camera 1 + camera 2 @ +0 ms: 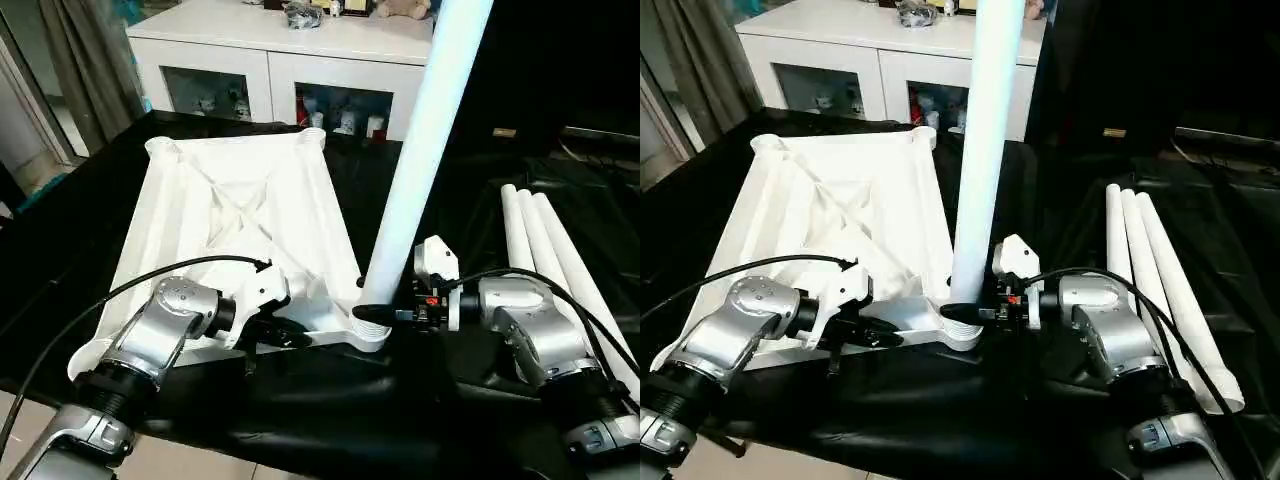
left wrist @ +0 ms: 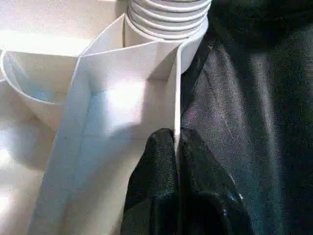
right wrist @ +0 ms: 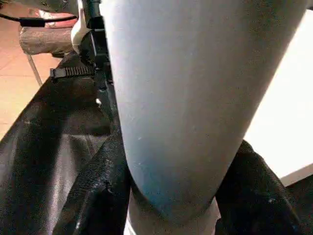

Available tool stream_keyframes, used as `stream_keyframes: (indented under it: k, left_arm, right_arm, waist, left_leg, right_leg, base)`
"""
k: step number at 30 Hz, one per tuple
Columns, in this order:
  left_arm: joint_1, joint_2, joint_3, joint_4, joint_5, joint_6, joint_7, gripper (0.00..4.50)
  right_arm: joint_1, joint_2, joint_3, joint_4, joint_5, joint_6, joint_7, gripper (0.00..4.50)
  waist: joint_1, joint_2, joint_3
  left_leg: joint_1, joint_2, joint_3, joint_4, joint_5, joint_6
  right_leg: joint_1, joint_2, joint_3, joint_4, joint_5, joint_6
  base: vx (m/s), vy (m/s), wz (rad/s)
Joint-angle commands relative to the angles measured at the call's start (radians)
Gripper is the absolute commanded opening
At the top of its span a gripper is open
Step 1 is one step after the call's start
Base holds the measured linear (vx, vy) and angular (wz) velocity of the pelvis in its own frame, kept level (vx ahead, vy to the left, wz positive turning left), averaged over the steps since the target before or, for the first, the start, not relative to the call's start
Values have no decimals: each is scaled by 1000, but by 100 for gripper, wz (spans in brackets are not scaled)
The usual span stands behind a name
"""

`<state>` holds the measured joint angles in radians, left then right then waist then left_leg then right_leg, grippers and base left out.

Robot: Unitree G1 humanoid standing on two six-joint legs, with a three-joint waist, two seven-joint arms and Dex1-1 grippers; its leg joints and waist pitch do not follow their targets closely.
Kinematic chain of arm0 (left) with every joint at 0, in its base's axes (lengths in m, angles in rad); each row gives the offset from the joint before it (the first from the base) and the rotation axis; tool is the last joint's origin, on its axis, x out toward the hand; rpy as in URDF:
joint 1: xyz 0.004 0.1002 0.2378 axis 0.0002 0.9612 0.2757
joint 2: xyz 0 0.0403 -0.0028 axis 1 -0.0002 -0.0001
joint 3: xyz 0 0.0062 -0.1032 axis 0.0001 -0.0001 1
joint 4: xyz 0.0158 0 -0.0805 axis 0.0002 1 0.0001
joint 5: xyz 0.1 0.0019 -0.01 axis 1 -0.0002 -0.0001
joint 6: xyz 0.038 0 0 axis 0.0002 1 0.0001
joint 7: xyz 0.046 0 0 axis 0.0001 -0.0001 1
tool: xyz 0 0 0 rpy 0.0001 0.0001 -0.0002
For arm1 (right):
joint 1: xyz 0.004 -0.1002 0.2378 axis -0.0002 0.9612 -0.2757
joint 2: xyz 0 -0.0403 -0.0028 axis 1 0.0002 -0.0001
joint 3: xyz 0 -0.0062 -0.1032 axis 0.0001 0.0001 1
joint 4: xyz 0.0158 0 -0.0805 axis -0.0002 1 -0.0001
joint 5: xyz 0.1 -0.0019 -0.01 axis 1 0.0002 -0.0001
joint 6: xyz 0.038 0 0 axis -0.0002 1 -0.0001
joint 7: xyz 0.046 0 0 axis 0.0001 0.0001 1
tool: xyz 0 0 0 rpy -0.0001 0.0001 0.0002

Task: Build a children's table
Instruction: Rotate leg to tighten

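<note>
Leg going into upturned tabletop [image 1: 240, 215] at centre frame, on black table [image 1: 400, 400]
Cabinet [image 1: 280, 60] behind, three spare legs [image 1: 545, 245] at right; right gripper [image 1: 385, 313] clamped round upright leg [image 1: 425, 150] base, left gripper [image 2: 176, 147] pinching tabletop rim beside socket

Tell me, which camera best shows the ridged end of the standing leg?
The left wrist view: the threaded end sits at the tabletop's corner socket. Both eye views show it small beside the right hand; the right wrist view shows smooth tube.
</note>
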<state>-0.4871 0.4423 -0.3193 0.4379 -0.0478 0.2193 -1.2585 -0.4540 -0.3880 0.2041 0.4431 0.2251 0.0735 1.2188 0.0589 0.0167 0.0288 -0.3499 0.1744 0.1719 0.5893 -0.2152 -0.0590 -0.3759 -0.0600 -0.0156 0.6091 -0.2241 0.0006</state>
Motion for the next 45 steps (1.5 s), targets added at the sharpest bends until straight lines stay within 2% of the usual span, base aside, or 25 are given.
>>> stream_keyframes:
  k: [1,2,4,5,7,13,16,17,19,21,22,23,24,26,28,29,30,31,33,34,35,37,40,41,45]
  left_arm:
    - [-30,-16,5,-8,-28,-10,-6,0]
    - [-38,-30,13,9,-14,-10,36,0]
    - [-38,-30,13,9,-14,-10,36,0]
    - [-40,-35,14,13,-10,-9,50,0]
    - [-46,-46,23,19,-5,-1,75,0]
    - [-60,-63,39,34,1,15,123,0]
    - [-67,-80,52,33,5,59,176,0]
    - [-69,-84,54,31,8,74,193,0]
    - [-73,-92,58,29,13,97,223,0]
    - [-80,-128,78,11,35,171,337,0]
    - [-80,-128,78,11,35,171,337,0]
    - [-80,-170,96,-14,48,247,428,0]
    - [-80,-170,96,-14,48,247,428,0]
    - [-66,-267,114,-91,66,358,573,0]
    - [-61,-300,118,-116,70,383,613,0]
    - [-58,-331,112,-143,73,405,643,0]
    - [-59,-364,109,-168,69,426,668,0]
    - [-59,-364,109,-168,69,426,668,0]
    - [-57,-425,94,-223,45,470,694,0]
    - [-55,-443,89,-240,40,484,702,0]
    - [-49,-453,86,-251,47,498,712,0]
    - [-45,-448,86,-250,57,501,723,0]
    - [-41,-437,87,-252,63,505,733,0]
    - [-41,-427,92,-253,65,508,735,0]
    - [-42,-396,98,-257,70,501,733,0]
  right_arm:
    - [74,12,83,123,-100,40,-34,189]
    - [55,41,59,175,-123,12,-138,189]
    - [55,41,59,175,-123,12,-138,189]
    - [50,51,49,190,-126,6,-171,189]
    - [42,77,31,208,-134,-3,-247,189]
    - [24,122,10,244,-155,-2,-388,189]
    - [-13,175,-7,302,-161,22,-515,189]
    - [-22,186,-10,315,-162,27,-540,189]
    - [-37,204,-15,335,-163,35,-578,189]
    - [-81,248,-30,394,-170,51,-672,189]
    - [-81,248,-30,394,-170,51,-672,189]
    - [-115,280,-42,440,-172,60,-740,189]
    - [-115,280,-42,440,-172,60,-740,189]
    - [-173,336,-66,519,-163,68,-844,189]
    - [-188,351,-73,540,-160,70,-867,188]
    - [-199,363,-75,561,-160,65,-883,188]
    - [-209,374,-79,582,-161,62,-895,188]
    - [-209,374,-79,582,-161,62,-895,188]
    - [-223,389,-83,616,-169,57,-913,188]
    - [-228,394,-84,627,-173,55,-917,188]
    - [-237,399,-86,642,-178,50,-919,188]
    - [-246,404,-91,657,-180,44,-923,188]
    - [-251,406,-91,665,-183,39,-925,188]
    - [-255,408,-92,670,-184,34,-920,188]
    - [-261,411,-88,670,-188,17,-895,188]
  waist:
    - [-5,4,-28]
    - [-7,4,-24]
    - [-12,4,-21]
    - [-17,0,-17]
    - [-24,0,-16]
    - [-39,-5,-17]
    - [-43,-3,-19]
    - [-51,-3,-17]
    - [-57,-3,-18]
    - [-61,2,-20]
    - [-64,1,-18]
    - [-63,-4,-22]
    - [-66,-1,-22]
    - [-69,-9,-25]
    - [-68,-7,-26]
    - [-71,-27,-29]
    - [-67,-18,-30]
    - [-67,-17,-32]
    - [-66,-29,-36]
    - [-63,-25,-36]
    - [-62,-27,-38]
    - [-63,-28,-38]
    - [-65,-28,-35]
    - [-66,-27,-33]
    - [-69,-24,-32]
  left_leg:
    - [3,56,-14,-86,-224,31]
    - [7,57,-16,-90,-274,16]
    - [10,55,-18,-93,-320,-2]
    - [13,55,-25,-97,-379,-20]
    - [15,56,-29,-100,-409,-31]
    - [6,54,-40,-105,-441,-38]
    - [6,55,-35,-105,-419,-39]
    - [1,53,-37,-107,-424,-46]
    - [1,52,-37,-105,-427,-45]
    - [3,53,-35,-105,-428,-49]
    - [5,51,-34,-103,-431,-49]
    - [6,50,-31,-100,-419,-40]
    - [5,53,-30,-101,-408,-43]
    - [-1,55,-29,-98,-359,-35]
    - [-4,51,-25,-96,-326,-20]
    - [-12,51,-23,-95,-294,-7]
    - [-13,52,-25,-94,-272,-3]
    - [-8,51,-19,-89,-247,11]
    - [-10,49,-14,-83,-195,36]
    - [-11,49,-14,-81,-165,49]
    - [-15,48,-13,-79,-132,61]
    - [-15,47,-13,-78,-109,78]
    - [-14,48,-13,-79,-122,84]
    - [-11,50,-13,-82,-163,71]
    - [-10,51,-16,-87,-194,46]
  right_leg:
    - [27,-74,34,-77,-142,-271]
    - [22,-77,36,-84,-225,-260]
    - [18,-78,37,-91,-310,-242]
    - [13,-79,39,-98,-422,-204]
    - [5,-81,40,-103,-476,-181]
    - [4,-83,39,-110,-535,-136]
    - [-3,-80,40,-106,-462,-160]
    - [0,-80,37,-104,-463,-166]
    - [0,-79,36,-105,-457,-166]
    - [-1,-79,37,-103,-435,-176]
    - [-3,-77,36,-105,-431,-182]
    - [-1,-77,39,-105,-410,-185]
    - [-1,-78,41,-100,-384,-196]
    - [7,-80,39,-94,-336,-217]
    - [10,-77,38,-98,-310,-218]
    - [18,-75,35,-96,-265,-220]
    - [19,-77,37,-90,-237,-226]
    - [16,-73,36,-90,-184,-238]
    - [23,-74,37,-85,-117,-256]
    - [26,-75,35,-82,-85,-265]
    - [30,-75,34,-78,-46,-271]
    - [31,-74,32,-77,-24,-277]
    - [30,-75,31,-81,-55,-281]
    - [26,-74,31,-86,-124,-272]
    - [24,-72,32,-88,-164,-254]
  base:
    - [0,0,0]
    - [0,0,0]
    - [0,0,0]
    - [0,0,0]
    - [0,0,0]
    - [0,0,0]
    - [0,0,0]
    - [0,0,0]
    - [0,0,0]
    - [0,0,0]
    - [0,0,0]
    - [0,0,0]
    - [0,0,0]
    - [0,0,0]
    - [0,0,0]
    - [0,0,0]
    - [55,6,-3]
    - [63,-3,2]
    - [61,-9,3]
    - [54,-19,0]
    - [54,-19,0]
    - [0,0,0]
    - [0,0,0]
    - [0,0,0]
    - [0,0,0]
